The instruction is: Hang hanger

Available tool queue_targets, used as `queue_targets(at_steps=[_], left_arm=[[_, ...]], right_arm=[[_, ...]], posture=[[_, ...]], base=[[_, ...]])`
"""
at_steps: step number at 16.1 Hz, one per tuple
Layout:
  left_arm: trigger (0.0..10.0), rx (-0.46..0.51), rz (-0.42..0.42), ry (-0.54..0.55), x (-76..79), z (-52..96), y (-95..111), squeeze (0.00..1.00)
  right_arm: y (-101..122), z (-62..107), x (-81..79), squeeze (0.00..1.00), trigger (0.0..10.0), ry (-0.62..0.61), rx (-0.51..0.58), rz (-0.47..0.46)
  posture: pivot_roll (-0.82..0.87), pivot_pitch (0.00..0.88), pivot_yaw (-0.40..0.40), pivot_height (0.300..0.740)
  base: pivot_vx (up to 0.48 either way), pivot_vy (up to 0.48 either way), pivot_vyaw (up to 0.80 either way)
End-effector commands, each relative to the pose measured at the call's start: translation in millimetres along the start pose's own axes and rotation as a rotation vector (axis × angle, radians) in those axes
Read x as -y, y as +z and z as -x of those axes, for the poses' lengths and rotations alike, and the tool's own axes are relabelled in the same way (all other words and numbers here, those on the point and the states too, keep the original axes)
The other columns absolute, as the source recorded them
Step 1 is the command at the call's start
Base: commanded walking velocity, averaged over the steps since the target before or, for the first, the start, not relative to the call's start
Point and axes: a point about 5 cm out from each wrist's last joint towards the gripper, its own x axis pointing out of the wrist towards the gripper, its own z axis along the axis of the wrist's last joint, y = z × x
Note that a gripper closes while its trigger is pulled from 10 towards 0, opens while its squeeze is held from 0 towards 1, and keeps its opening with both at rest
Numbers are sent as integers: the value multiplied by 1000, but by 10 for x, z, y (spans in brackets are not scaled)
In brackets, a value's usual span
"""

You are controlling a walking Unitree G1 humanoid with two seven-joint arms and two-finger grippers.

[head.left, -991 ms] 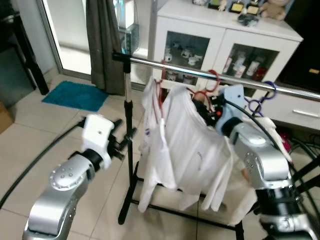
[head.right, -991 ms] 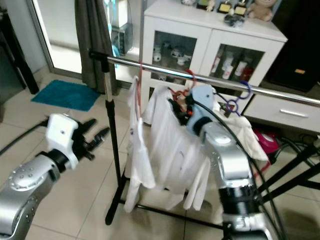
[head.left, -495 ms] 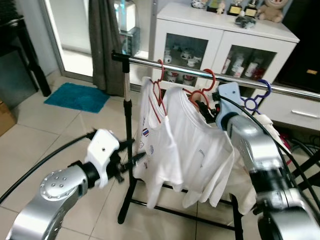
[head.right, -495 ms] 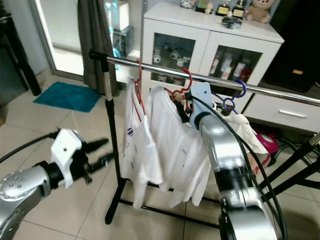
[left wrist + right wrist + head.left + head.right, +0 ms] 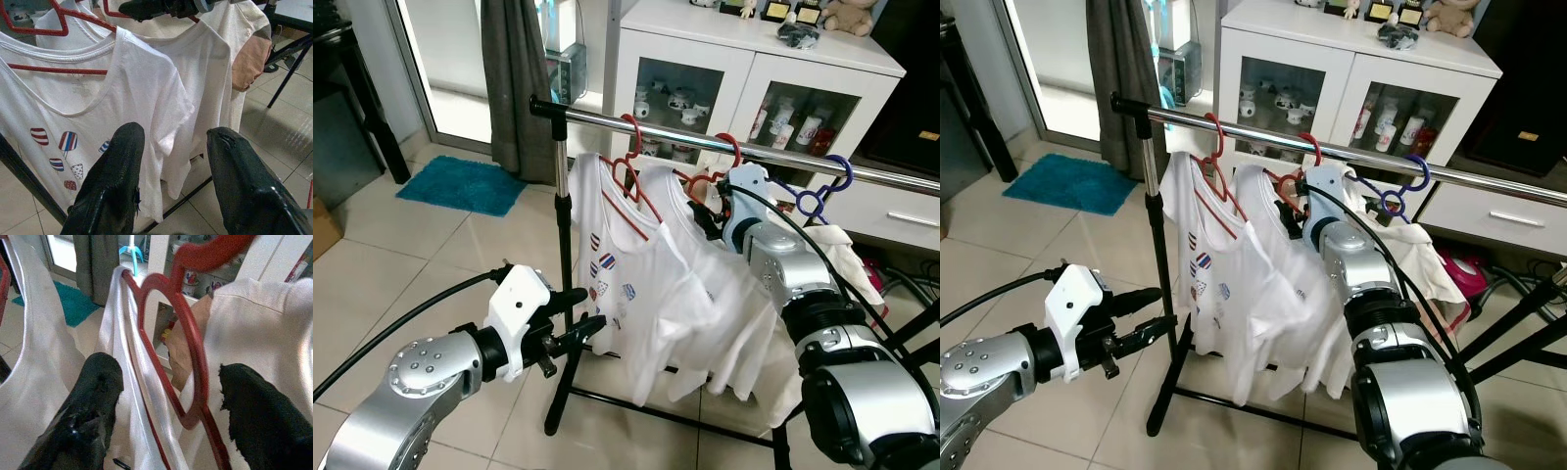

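Hanging from the rail [image 5: 685,132] near its left end, the red hanger [image 5: 631,166] now shows its printed shirt [image 5: 631,284] spread wider than before. The left gripper [image 5: 579,328] has moved closer, jaws open and empty; the right gripper [image 5: 166,396] straddles a second hanger [image 5: 188,357], jaws open.

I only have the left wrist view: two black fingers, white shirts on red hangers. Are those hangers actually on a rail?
Observer: Yes. Both red hangers hook over a metal rail, with a blue hanger further along.
Operator: Where is the right gripper?
Observer: Up at the second red hanger, fingers open either side of its frame.
Operator: And the left one?
Observer: The left gripper is open, low by the printed shirt hem, next to the rack's upright pole.
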Motion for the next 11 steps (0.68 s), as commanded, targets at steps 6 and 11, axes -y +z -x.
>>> queue_targets(at_steps=[6, 11], left_arm=[[10000, 7, -15, -29, 51, -4, 41, 0], [10000, 5, -18, -29, 56, -2, 45, 0]], right_arm=[[47, -42, 47, 0, 0, -1, 0, -39], [20, -64, 21, 0, 0, -8, -16, -50]], posture=[[15, 0, -81, 740], [17, 0, -80, 740]], base=[[0, 0, 0], [0, 0, 0]])
